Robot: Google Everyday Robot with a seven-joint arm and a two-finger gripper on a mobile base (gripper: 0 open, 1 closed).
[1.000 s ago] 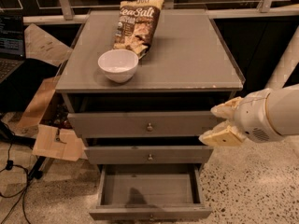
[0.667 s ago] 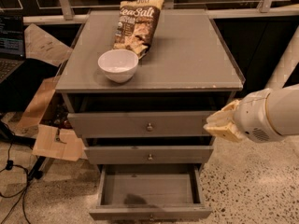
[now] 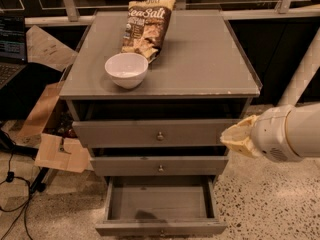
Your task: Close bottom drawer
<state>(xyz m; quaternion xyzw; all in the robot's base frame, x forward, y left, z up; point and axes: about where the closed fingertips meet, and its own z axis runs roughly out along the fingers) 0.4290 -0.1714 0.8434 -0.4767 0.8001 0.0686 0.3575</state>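
The bottom drawer point(image 3: 160, 227) of the grey cabinet point(image 3: 200, 59) is pulled far out. Its plain grey inside point(image 3: 157, 202) is bare, and its small knob sits at the lower edge of the camera view. My gripper point(image 3: 234, 137) is at the cabinet's right front corner, level with the top drawer front point(image 3: 150, 133). It is well above and to the right of the bottom drawer and does not touch it. Its yellowish fingers point(image 3: 240, 134) lie together in one wedge with nothing between them.
A white bowl point(image 3: 126, 69) and a bag of chips point(image 3: 146, 26) lie on the cabinet top. The middle drawer front point(image 3: 159, 165) stands slightly out. Cardboard point(image 3: 57, 151), cables and a laptop point(image 3: 11, 49) lie on the left. Speckled floor point(image 3: 265, 199) is to the right.
The gripper's two fingers, spread apart a second ago, have come together. The gripper has stayed at the cabinet's right side with little shift. The bottom drawer has not moved.
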